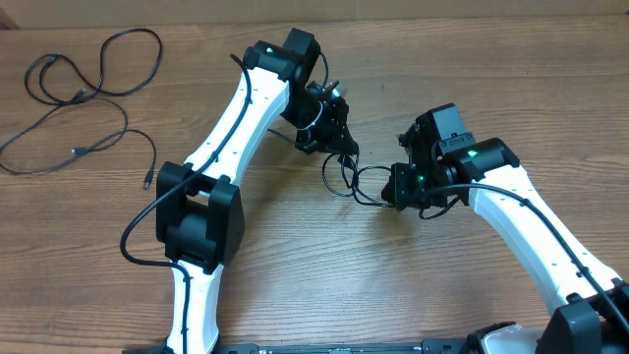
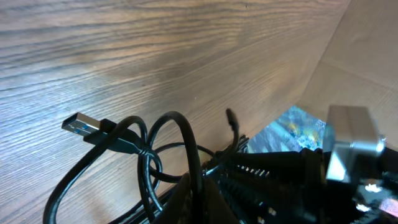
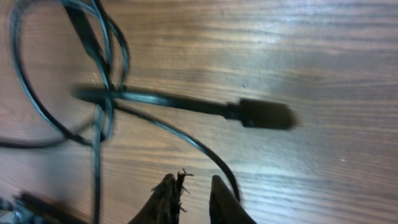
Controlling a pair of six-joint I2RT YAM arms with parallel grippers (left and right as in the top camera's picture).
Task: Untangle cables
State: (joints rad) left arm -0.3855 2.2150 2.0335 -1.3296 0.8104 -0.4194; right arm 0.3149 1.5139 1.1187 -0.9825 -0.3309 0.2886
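The tangled cables (image 1: 346, 167) lie as black loops between my two grippers at mid table. My left gripper (image 1: 332, 126) is shut on one black strand of this bundle (image 2: 186, 143), pinched between its fingertips (image 2: 186, 193). A USB plug (image 2: 81, 124) sticks out to the left. My right gripper (image 1: 398, 187) sits at the bundle's right side. Its fingers (image 3: 166, 196) stand close together with a narrow gap. A strand (image 3: 205, 149) curves down behind the right finger, and whether it is pinched is hidden. A black plug end (image 3: 264, 114) lies just ahead.
More loose black cables (image 1: 88, 84) curl at the far left of the wooden table (image 1: 324, 265). The left arm's thick base wire (image 1: 138, 231) loops beside its lower joint. Both white arms reach inward from the near edge.
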